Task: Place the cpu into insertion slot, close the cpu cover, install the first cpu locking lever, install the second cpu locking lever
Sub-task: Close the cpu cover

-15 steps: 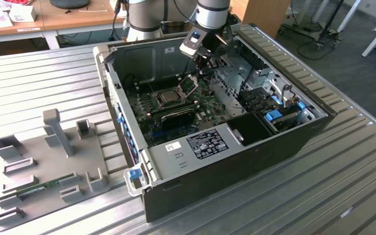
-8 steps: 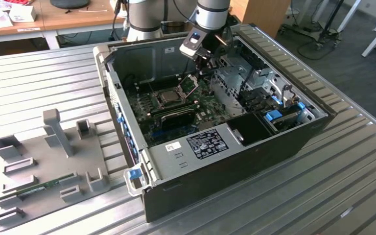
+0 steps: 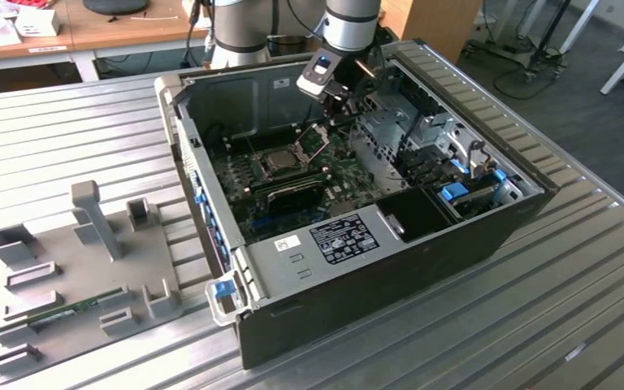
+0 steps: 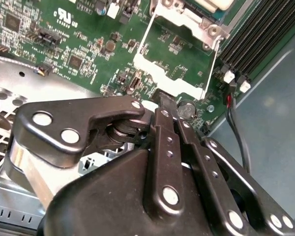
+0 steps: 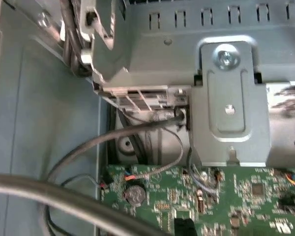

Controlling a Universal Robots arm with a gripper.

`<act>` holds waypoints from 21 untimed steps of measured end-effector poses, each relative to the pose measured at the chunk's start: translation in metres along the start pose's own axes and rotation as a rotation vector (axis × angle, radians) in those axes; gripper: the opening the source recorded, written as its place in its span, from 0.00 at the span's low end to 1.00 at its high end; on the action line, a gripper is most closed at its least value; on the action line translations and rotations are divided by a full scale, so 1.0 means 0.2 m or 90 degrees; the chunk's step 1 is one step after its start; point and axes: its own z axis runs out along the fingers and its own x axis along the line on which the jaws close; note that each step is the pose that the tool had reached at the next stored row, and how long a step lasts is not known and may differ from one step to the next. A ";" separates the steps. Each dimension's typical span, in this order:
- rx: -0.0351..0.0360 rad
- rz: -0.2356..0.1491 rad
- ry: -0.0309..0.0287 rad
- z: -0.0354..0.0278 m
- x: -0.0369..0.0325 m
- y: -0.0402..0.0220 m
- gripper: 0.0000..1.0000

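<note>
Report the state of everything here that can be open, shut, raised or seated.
Dark tower computer case: lying on its side, side panel off.
Thin silvery hollow-centred cpu cover: raised on its hinge, not closed.
Small silvery-grey square cpu: lying in the dark square insertion slot, uncovered.
Black gripper: fingers together at the cover's free edge.
</note>
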 end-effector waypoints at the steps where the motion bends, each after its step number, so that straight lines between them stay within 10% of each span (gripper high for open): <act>1: -0.0002 0.000 0.0001 0.000 0.000 -0.010 0.11; 21: -0.0104 0.000 0.0014 -0.011 -0.005 -0.311 0.11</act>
